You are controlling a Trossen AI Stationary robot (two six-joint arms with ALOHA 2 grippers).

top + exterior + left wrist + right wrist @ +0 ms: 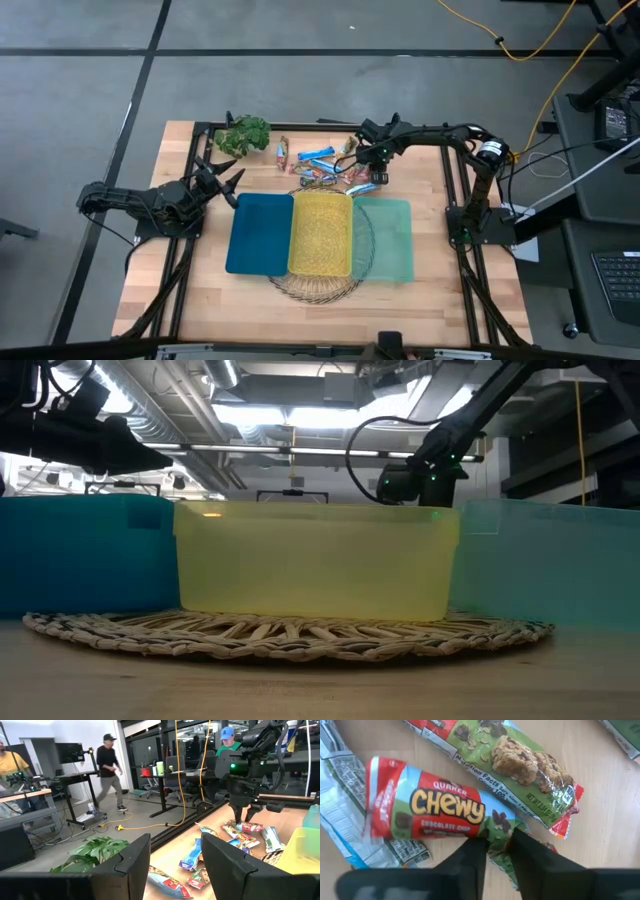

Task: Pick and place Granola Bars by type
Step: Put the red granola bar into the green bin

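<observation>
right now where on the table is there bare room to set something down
Bare wood lies in front of the round woven mat and beside the pale green bin. It is crowded behind the yellow bin, where the wrapped granola bars lie under the right gripper.

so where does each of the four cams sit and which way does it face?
High view: overhead, straight down on the table; both arms, three bins, granola bars.
Low view: table height, level across at the yellow bin; right arm behind it.
Left wrist view: on the left arm, past its open left gripper toward bars and the right arm.
Right wrist view: on the right arm, straight down; right gripper pinching a Chewy bar.
Shared: the left wrist and high views both show the right gripper over the bar pile.
</observation>
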